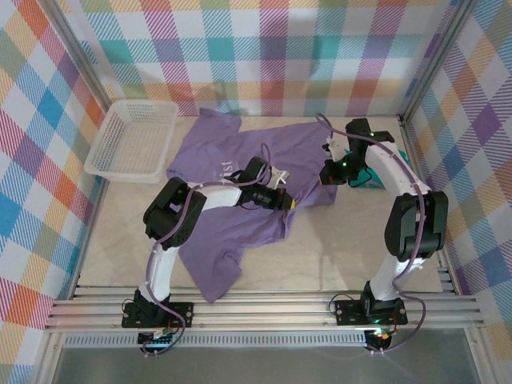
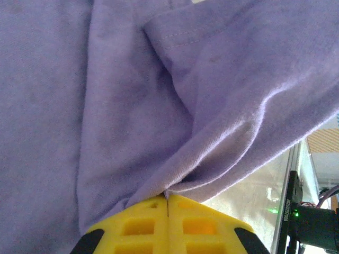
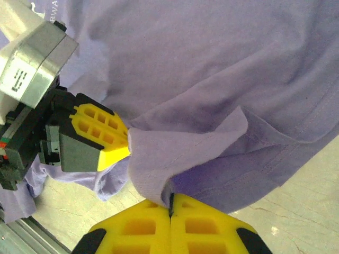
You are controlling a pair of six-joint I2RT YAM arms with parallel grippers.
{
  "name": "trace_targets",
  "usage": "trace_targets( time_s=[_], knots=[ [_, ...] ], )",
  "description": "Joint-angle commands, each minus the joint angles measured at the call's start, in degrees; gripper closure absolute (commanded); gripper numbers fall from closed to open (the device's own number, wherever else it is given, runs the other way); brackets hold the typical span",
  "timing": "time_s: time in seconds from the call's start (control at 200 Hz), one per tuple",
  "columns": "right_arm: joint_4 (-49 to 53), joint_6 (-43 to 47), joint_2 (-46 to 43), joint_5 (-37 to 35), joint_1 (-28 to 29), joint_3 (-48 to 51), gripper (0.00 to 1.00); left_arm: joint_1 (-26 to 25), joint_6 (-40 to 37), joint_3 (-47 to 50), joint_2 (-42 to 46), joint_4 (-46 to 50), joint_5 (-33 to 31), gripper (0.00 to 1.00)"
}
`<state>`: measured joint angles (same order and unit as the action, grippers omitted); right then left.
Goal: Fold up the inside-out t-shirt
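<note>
The lavender t-shirt lies spread over the middle of the table, sleeves toward the back and front left. At its right edge my left gripper is shut on a pinched fold of the cloth, with the yellow fingertips pressed together. Just to the right, my right gripper is shut on a hemmed edge of the same shirt, which drapes over its fingers. The left gripper sits close beside it in the right wrist view, and the cloth is bunched between the two.
A white mesh basket stands at the back left, beside the shirt. A bit of teal cloth shows under the right arm near the right wall. Checked walls close in three sides. Bare tabletop lies at the front right.
</note>
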<state>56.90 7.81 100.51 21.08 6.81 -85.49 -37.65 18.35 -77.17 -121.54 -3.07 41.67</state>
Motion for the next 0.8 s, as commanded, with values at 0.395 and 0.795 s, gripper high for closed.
trace_targets(
  time_s=[0.395,0.795],
  knots=[
    [-9.7,-9.1,-1.7,-7.6,-1.8,2.5,1.0,6.1,9.0,27.7,33.3,22.6,-33.5,0.61],
    [-14.6,-10.4,0.5,-12.5,-3.4,1.7,1.0,12.2,7.4,17.0,18.2,19.6,-32.7,0.56]
  ],
)
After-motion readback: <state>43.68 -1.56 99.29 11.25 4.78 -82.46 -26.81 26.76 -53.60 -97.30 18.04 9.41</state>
